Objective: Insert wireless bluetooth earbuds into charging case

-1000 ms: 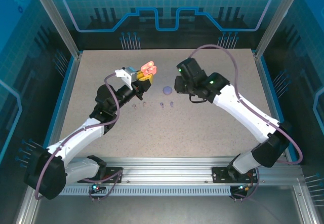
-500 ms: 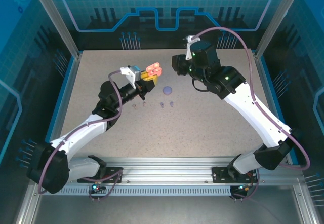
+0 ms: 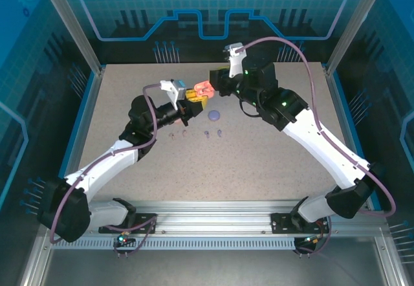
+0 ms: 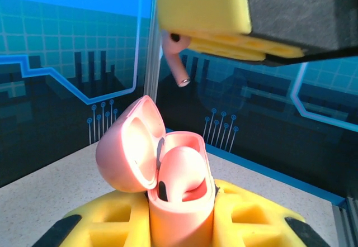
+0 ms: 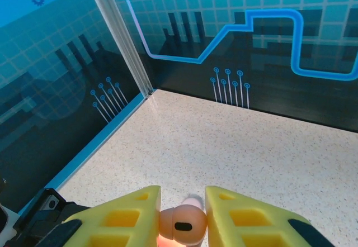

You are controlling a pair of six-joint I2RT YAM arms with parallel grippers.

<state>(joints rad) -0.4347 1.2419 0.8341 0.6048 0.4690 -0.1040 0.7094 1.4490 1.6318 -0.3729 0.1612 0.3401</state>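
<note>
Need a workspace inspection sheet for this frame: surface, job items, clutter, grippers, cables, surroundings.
Surface: speckled table, flat, no spills seen.
Job's things: open pink case held off the table; pink earbud hanging stem-down above it; four loose earbuds in a row on the table; purple round item just behind them, possibly another case.
Clutter: nothing seen.
Grippers: left gripper shut on the pink case; right gripper shut on the pink earbud.
Cables: purple cables loop along both arms, above the table.
Surroundings: blue printed walls, aluminium frame posts.
</note>
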